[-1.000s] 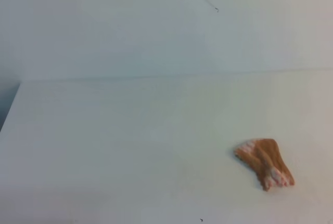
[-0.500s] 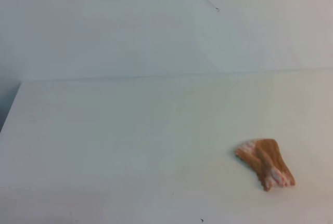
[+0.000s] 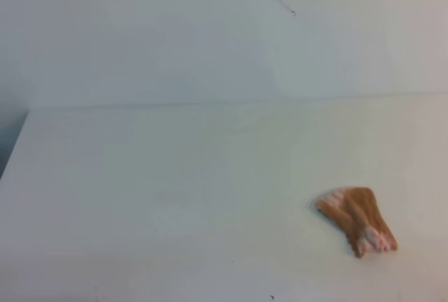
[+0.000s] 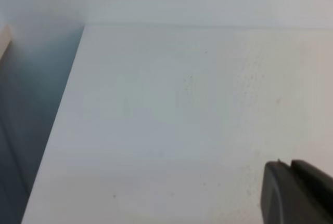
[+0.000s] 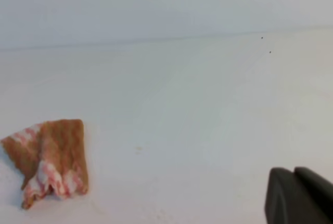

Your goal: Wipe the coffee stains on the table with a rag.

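The rag [image 3: 357, 219], an orange-brown cloth with pinkish-white striped edges, lies crumpled on the white table [image 3: 175, 190] at the front right. The right wrist view shows the rag [image 5: 49, 159] at lower left. My right gripper [image 5: 293, 171] is shut and empty, well to the right of it. My left gripper [image 4: 290, 164] shows at the lower right of its own view, its black fingers pressed together over bare table [image 4: 182, 104]. Neither gripper appears in the exterior high view. The coffee stains are out of view.
The table's left edge [image 4: 49, 130] drops off into a dark gap [image 3: 8, 141]. A white wall [image 3: 210, 36] rises behind the table's far edge. A few tiny dark specks [image 5: 270, 52] dot the surface.
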Tool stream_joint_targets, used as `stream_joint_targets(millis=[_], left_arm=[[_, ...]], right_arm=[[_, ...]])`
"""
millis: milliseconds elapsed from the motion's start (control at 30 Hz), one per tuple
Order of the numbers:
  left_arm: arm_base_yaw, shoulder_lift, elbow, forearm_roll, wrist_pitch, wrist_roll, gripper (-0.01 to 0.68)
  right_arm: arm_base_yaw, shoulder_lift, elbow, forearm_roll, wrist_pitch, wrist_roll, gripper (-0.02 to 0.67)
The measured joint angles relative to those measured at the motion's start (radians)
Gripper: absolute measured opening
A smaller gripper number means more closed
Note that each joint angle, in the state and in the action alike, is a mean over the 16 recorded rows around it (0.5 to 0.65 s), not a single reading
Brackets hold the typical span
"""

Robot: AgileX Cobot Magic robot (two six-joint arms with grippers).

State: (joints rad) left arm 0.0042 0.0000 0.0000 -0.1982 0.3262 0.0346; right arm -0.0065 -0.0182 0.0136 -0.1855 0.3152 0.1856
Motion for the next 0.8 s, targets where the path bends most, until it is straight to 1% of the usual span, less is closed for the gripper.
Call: stream_joint_targets(millis=[467, 800], left_arm=[[0.000, 0.000, 0.000, 0.000, 0.000, 0.000, -0.001], [0.000, 0.000, 0.000, 0.000, 0.000, 0.000, -0.001]], right_arm=[[-0.004, 0.000, 0.000, 0.065, -0.013, -0.081, -0.003], [-0.005, -0.005, 0.009, 0.075, -0.025, -0.100, -0.003]])
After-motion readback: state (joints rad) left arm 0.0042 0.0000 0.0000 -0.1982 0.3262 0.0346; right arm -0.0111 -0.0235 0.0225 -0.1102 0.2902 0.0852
